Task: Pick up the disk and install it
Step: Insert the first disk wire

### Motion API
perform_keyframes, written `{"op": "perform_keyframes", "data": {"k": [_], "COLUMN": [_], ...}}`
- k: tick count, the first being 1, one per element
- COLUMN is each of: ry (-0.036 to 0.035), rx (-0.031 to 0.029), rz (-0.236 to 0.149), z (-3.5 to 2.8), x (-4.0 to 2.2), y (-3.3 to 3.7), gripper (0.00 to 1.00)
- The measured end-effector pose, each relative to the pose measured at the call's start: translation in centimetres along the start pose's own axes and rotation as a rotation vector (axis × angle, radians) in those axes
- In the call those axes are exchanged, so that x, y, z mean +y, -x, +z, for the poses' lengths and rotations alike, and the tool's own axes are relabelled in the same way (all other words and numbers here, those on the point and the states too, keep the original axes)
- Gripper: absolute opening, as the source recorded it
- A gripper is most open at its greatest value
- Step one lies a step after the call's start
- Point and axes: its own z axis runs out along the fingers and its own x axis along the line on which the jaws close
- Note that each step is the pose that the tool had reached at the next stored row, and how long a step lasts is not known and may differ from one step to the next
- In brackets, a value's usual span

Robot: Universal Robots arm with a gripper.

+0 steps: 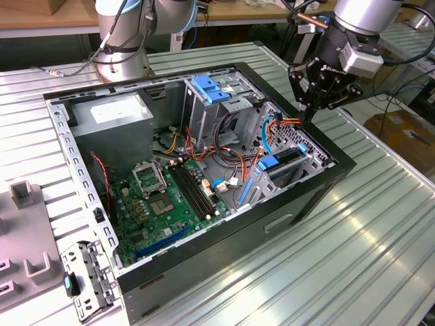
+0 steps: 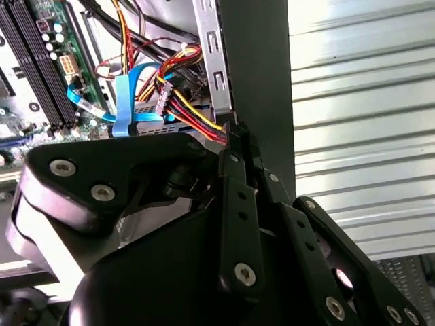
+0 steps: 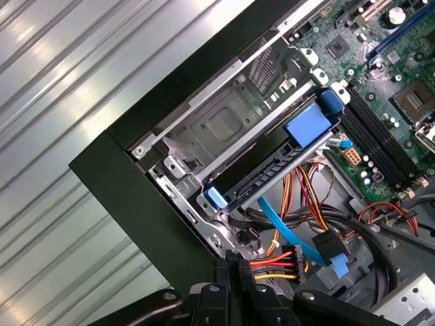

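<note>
The disk [image 3: 262, 173] stands on edge in the drive bay at the front corner of the open computer case [image 1: 340, 166], with blue plastic rails at both ends; in the exterior view the disk [image 1: 284, 159] shows as a dark slab with a blue tab. My gripper [image 1: 306, 117] hangs over the case's rim on the exterior view's right, a little beyond the disk and not touching it. In both wrist views the gripper [image 2: 238, 139] [image 3: 234, 261] has its fingers closed on a red, yellow and black wire bundle [image 3: 275, 263]. The fingertips pinch those wires.
Inside the case lie a green motherboard [image 1: 163, 204], a tall metal cage with a blue handle [image 1: 207, 88], a grey metal box [image 1: 112, 119] and loose cables, one flat and blue [image 3: 282, 227]. A metal bracket [image 1: 85, 278] and grey fixture [image 1: 20, 231] sit at the exterior view's left.
</note>
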Motion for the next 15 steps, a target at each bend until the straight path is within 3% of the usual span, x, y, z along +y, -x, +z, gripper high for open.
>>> {"op": "perform_keyframes", "data": {"k": [6, 15], "ry": [0.0008, 0.0052], "rx": [0.0005, 0.0026], "rz": [0.028, 0.191], "z": [0.00, 0.05], "x": [0.20, 0.20], "y": [0.19, 0.20], "gripper": [0.16, 0.16]}}
